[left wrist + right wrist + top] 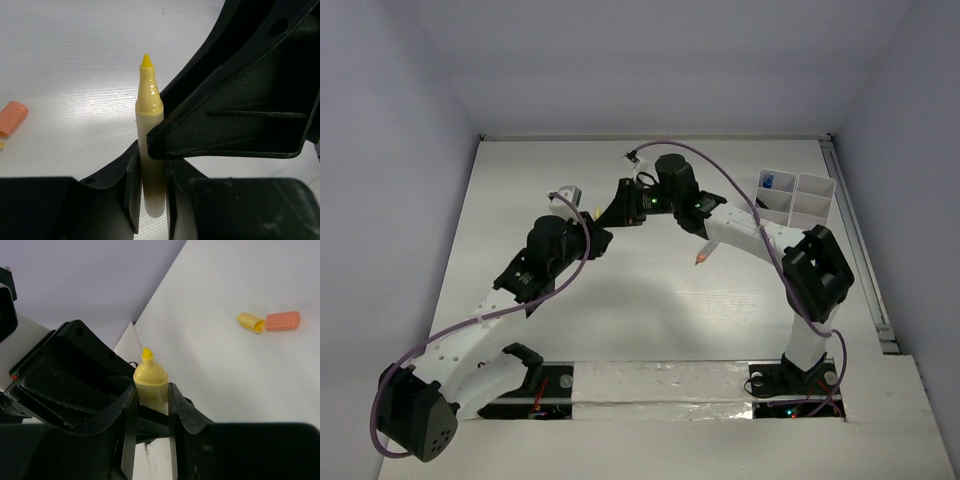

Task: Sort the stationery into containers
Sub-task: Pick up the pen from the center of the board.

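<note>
A yellow marker (149, 100), uncapped, is being pinched by the left pincer (150, 170) and also by the right pincer (151, 397), over the upper middle of a white, faintly grained tabletop (650, 320). The tabletop is being enclosed by pale grey walls (650, 60). An orange cap (282, 321), a yellow cap (250, 322) and, at upper right, the white organizer tray (815, 195) are being carried by it.
</note>
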`<state>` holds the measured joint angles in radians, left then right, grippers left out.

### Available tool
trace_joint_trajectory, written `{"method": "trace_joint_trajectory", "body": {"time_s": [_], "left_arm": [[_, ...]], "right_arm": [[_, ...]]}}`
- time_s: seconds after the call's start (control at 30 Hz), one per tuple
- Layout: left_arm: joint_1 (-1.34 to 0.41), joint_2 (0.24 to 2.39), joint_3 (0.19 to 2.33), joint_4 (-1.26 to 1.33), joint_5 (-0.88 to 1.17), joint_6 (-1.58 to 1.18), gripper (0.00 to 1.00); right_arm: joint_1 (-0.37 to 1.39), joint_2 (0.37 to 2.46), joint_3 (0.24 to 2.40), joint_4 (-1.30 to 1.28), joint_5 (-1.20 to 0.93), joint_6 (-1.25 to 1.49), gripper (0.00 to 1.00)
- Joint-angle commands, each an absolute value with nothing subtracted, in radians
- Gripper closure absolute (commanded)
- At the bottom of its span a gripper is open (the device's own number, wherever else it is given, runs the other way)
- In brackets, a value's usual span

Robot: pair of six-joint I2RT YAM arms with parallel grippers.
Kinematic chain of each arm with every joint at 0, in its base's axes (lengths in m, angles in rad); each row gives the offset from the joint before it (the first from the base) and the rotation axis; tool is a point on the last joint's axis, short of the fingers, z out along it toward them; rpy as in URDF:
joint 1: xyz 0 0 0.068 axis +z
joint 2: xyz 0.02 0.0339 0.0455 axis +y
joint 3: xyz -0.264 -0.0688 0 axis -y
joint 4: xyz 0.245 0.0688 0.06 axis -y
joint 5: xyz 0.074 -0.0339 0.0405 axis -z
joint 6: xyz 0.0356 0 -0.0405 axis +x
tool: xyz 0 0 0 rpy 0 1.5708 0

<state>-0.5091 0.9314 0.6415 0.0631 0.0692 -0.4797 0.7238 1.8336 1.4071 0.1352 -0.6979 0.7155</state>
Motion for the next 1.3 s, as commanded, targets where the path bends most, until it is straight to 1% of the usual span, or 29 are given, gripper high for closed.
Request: {"method": "trace_joint_trajectory", "body": {"time_s": [0.0, 0.03, 0.07, 0.13, 0.17, 0.23, 0.27, 0.37, 0.47, 0.53, 0.57, 0.63, 0.7, 0.77, 0.8, 0.9, 0.93, 0.97, 1.0, 1.07, 1.1, 1.13, 1.17, 1.27], "left_arm": [[-0.506, 0.894, 0.649, 0.091, 0.043, -0.471, 1.00], [-0.506, 0.884, 0.653, 0.084, 0.041, -0.468, 1.00], [-0.506, 0.864, 0.658, 0.077, 0.038, -0.463, 1.00], [-0.506, 0.845, 0.686, 0.029, 0.022, -0.443, 1.00], [-0.506, 0.829, 0.696, 0.014, 0.018, -0.436, 1.00], [-0.506, 0.819, 0.733, -0.041, 0.024, -0.414, 1.00], [-0.506, 0.816, 0.764, -0.058, 0.025, -0.408, 1.00], [-0.506, 0.810, 0.799, -0.121, -0.001, -0.371, 1.00], [-0.480, 0.798, 0.818, -0.146, -0.052, -0.338, 1.00], [-0.460, 0.793, 0.845, -0.159, -0.028, -0.324, 1.00], [-0.442, 0.787, 0.857, -0.163, -0.026, -0.307, 1.00], [-0.423, 0.778, 0.903, -0.175, -0.020, -0.290, 1.00], [-0.391, 0.766, 0.936, -0.173, -0.006, -0.270, 1.00], [-0.382, 0.768, 0.986, -0.169, 0.095, -0.264, 1.00], [-0.368, 0.770, 1.012, -0.164, 0.153, -0.265, 1.00], [-0.359, 0.776, 1.038, -0.135, 0.248, -0.275, 1.00], [-0.359, 0.775, 1.052, -0.123, 0.264, -0.282, 1.00], [-0.348, 0.772, 1.064, -0.117, 0.293, -0.288, 1.00], [-0.348, 0.772, 1.065, -0.107, 0.293, -0.293, 1.00], [-0.348, 0.762, 1.086, -0.084, 0.331, -0.310, 1.00], [-0.348, 0.755, 1.100, -0.077, 0.350, -0.316, 1.00], [-0.348, 0.752, 1.106, -0.062, 0.359, -0.321, 1.00], [-0.348, 0.746, 1.111, -0.054, 0.371, -0.330, 1.00], [-0.348, 0.739, 1.117, -0.028, 0.423, -0.344, 1.00]], "right_arm": [[0.736, 1.787, 1.411, 0.190, -0.739, 0.730, 0.86], [0.736, 1.790, 1.414, 0.189, -0.742, 0.724, 0.83], [0.736, 1.790, 1.417, 0.183, -0.742, 0.715, 0.73], [0.736, 1.790, 1.442, 0.152, -0.758, 0.686, 0.61], [0.723, 1.799, 1.460, 0.129, -0.774, 0.648, 0.52], [0.694, 1.802, 1.502, 0.085, -0.801, 0.614, 0.45], [0.683, 1.801, 1.506, 0.083, -0.810, 0.594, 0.39], [0.651, 1.792, 1.520, 0.080, -0.825, 0.548, 0.37], [0.641, 1.787, 1.535, 0.066, -0.822, 0.487, 0.39], [0.641, 1.804, 1.546, 0.026, -0.778, 0.451, 0.53], [0.641, 1.818, 1.574, 0.006, -0.772, 0.412, 0.69], [0.641, 1.870, 1.591, -0.027, -0.808, 0.378, 0.80], [0.641, 1.917, 1.629, -0.029, -0.850, 0.327, 0.86], [0.655, 2.006, 1.689, -0.087, -0.888, 0.252, 0.88], [0.678, 2.037, 1.753, -0.136, -0.888, 0.221, 0.89], [0.727, 2.152, 1.860, -0.202, -0.859, 0.088, 0.88], [0.757, 2.181, 1.929, -0.231, -0.844, 0.066, 0.88], [0.771, 2.239, 1.998, -0.251, -0.842, 0.034, 0.84], [0.784, 2.268, 1.999, -0.252, -0.844, 0.026, 0.82], [0.807, 2.318, 2.078, -0.246, -0.838, 0.026, 0.73], [0.807, 2.357, 2.097, -0.238, -0.833, 0.029, 0.61], [0.818, 2.376, 2.118, -0.238, -0.810, 0.029, 0.56], [0.831, 2.394, 2.164, -0.247, -0.789, 0.012, 0.47], [0.848, 2.439, 2.232, -0.275, -0.697, -0.070, 0.35]]}}
